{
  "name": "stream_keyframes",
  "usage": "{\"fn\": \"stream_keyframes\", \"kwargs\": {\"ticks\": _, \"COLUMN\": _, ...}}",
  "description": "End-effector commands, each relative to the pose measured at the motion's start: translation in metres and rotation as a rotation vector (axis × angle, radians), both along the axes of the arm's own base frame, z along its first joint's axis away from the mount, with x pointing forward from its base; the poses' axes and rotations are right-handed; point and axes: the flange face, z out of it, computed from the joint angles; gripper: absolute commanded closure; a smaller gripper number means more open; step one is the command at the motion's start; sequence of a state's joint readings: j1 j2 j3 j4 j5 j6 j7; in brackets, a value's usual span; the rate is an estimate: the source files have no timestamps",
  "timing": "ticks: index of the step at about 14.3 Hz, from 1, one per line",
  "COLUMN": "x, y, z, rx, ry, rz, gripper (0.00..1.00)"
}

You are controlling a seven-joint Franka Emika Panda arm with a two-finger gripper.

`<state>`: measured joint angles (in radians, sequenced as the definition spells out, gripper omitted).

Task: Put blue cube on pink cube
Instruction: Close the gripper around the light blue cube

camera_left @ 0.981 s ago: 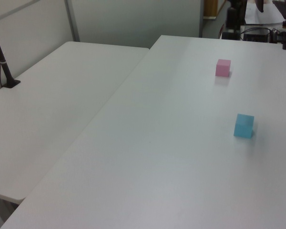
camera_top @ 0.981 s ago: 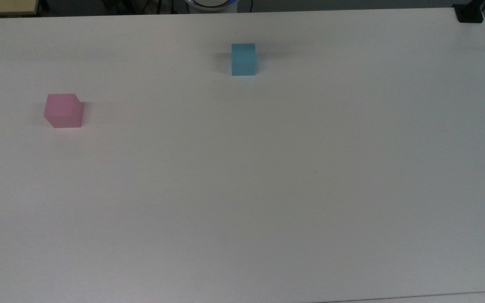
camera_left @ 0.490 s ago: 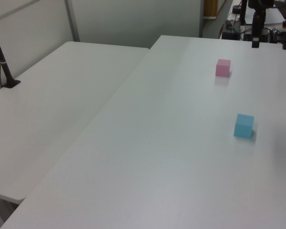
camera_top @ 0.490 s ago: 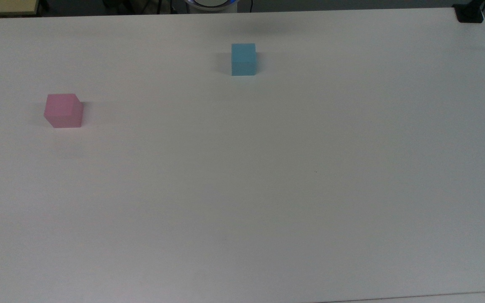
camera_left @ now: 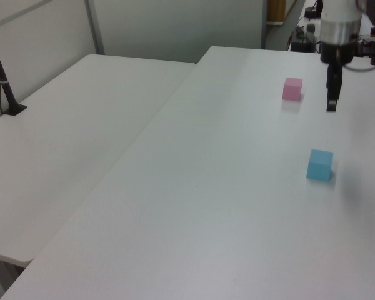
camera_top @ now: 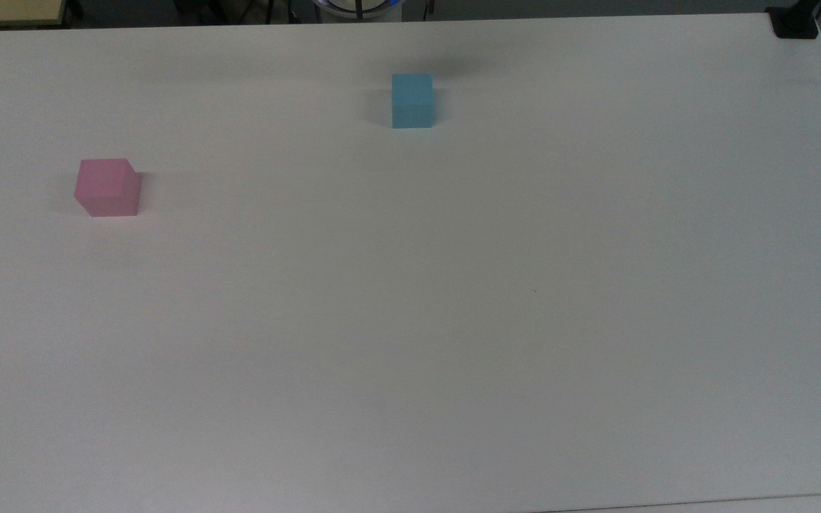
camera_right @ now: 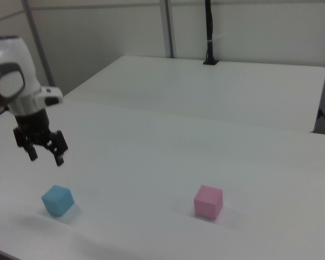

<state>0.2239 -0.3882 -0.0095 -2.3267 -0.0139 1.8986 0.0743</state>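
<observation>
**Claw hung over the table, blue cube below it**

In the right view the gripper (camera_right: 45, 154) hung in the air with its fingers spread and nothing between them. The blue cube (camera_right: 58, 200) sat on the white table (camera_right: 151, 162) at about 5 o'clock from the claw, near but not touching; a short descent looked needed. The pink cube (camera_right: 208, 201) lay well apart, at about 3 o'clock from the blue one. Being a cube, it had no long axis.
</observation>
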Motion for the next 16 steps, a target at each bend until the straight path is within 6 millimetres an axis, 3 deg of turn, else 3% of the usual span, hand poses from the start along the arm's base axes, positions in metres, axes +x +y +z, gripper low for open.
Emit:
{"fn": "stream_keyframes", "kwargs": {"ticks": 1, "x": -0.014, "y": 0.003, "z": -0.058, "rx": 0.015, "ry": -0.007, "rz": 0.033, "gripper": 0.00}}
{"fn": "stream_keyframes", "kwargs": {"ticks": 3, "x": -0.021, "y": 0.012, "z": -0.089, "rx": 0.013, "ry": 0.000, "rz": 0.056, "gripper": 0.00}}
{"fn": "stream_keyframes", "kwargs": {"ticks": 5, "x": -0.020, "y": 0.015, "z": -0.107, "rx": 0.013, "ry": -0.005, "rz": 0.052, "gripper": 0.00}}
{"fn": "stream_keyframes", "kwargs": {"ticks": 16, "x": -0.011, "y": 0.032, "z": -0.145, "rx": 0.009, "ry": -0.001, "rz": -0.012, "gripper": 0.00}}
